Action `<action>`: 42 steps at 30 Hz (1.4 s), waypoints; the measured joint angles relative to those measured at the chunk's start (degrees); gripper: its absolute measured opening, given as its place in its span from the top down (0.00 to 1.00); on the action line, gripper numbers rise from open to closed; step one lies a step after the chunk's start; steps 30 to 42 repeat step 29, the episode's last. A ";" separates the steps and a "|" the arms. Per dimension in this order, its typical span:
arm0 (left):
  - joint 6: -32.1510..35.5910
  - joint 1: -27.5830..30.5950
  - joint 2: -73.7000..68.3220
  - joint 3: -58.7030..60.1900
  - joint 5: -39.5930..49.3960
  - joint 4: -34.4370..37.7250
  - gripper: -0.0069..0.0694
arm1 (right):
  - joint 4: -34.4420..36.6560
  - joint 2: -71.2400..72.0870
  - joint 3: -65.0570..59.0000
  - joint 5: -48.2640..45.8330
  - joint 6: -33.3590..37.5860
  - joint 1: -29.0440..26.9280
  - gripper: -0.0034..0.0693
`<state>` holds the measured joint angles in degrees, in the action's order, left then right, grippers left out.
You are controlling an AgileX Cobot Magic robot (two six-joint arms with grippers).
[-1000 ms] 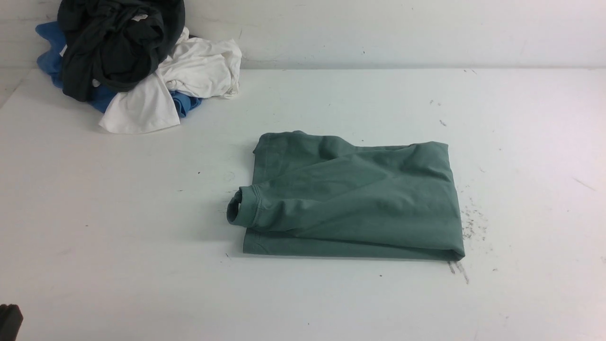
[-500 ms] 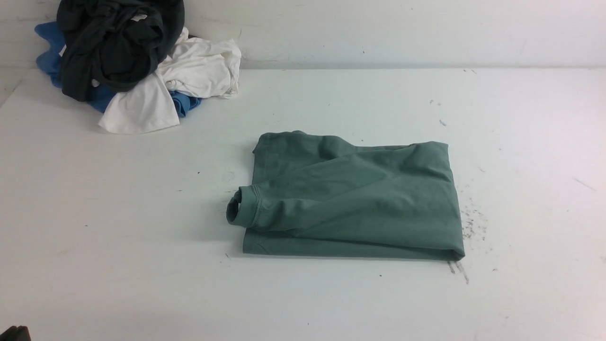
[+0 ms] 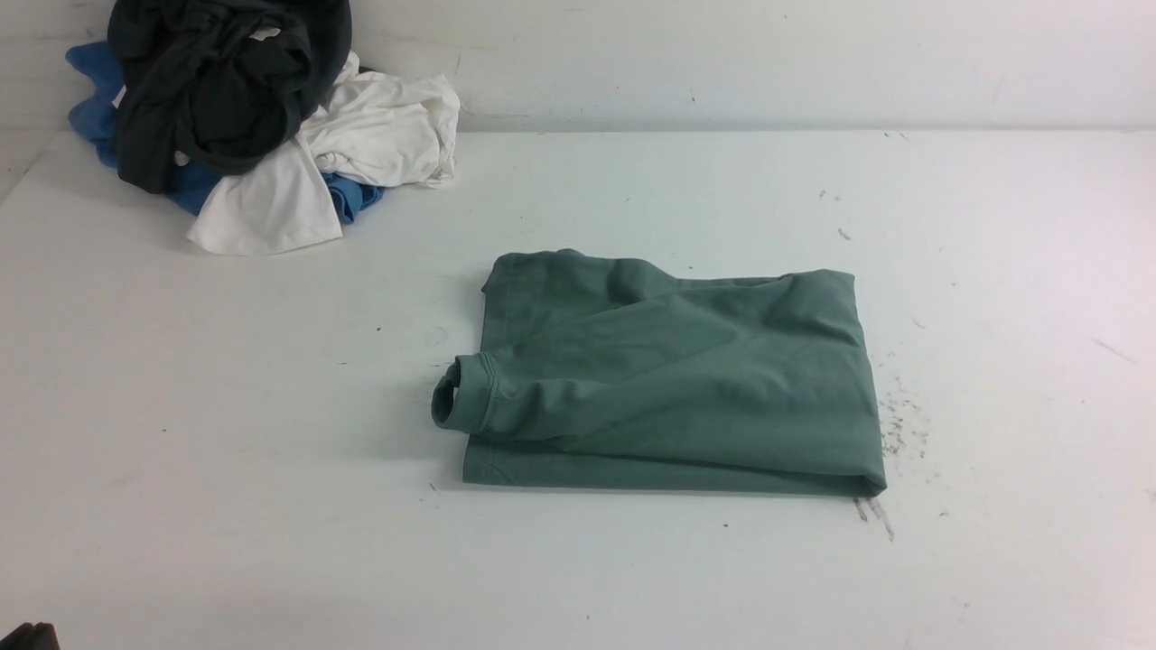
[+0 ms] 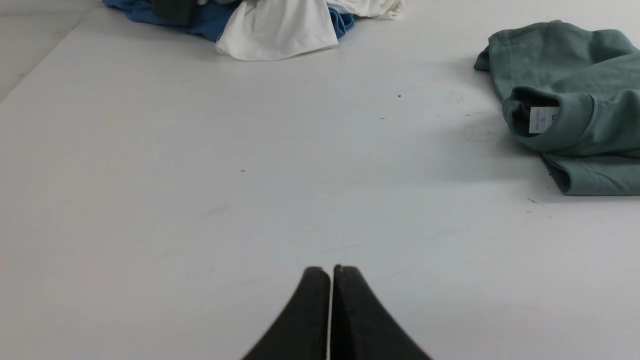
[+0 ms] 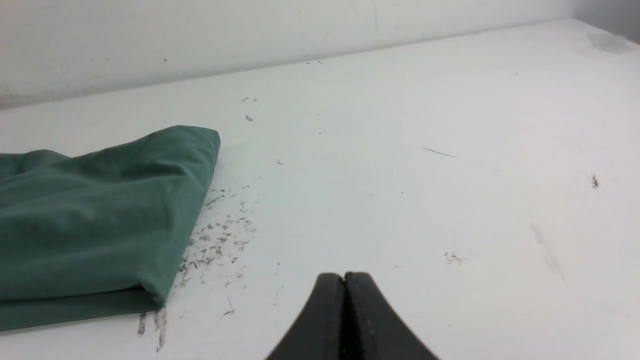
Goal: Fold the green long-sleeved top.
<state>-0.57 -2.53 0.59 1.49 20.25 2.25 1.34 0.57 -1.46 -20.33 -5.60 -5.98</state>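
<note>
The green long-sleeved top [image 3: 677, 379] lies folded into a compact rectangle in the middle of the white table. Its ribbed neck opening [image 3: 461, 397] bulges at the left edge, and the left wrist view shows the top [image 4: 570, 100] with a white label [image 4: 543, 119] inside that opening. My left gripper [image 4: 331, 270] is shut with nothing in it, low over bare table well to the left of the top. My right gripper [image 5: 344, 276] is shut and empty too, over bare table to the right of the top [image 5: 100, 215]. In the front view only a dark scrap of the left arm [image 3: 27, 636] shows at the bottom left corner.
A heap of black [image 3: 217, 81], white [image 3: 361, 144] and blue [image 3: 95, 99] garments sits at the table's far left corner against the wall. Dark scuff marks [image 3: 903, 424] speckle the table just right of the top. The table's left edge [image 4: 45, 65] runs near the heap.
The dark tip of the left arm at the front view's bottom left corner has sunk lower, almost out of the picture. The top has not moved.
</note>
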 joint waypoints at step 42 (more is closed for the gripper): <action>0.00 0.00 0.00 0.00 0.00 -0.01 0.92 | 0.00 0.00 0.02 0.00 -0.67 0.00 0.97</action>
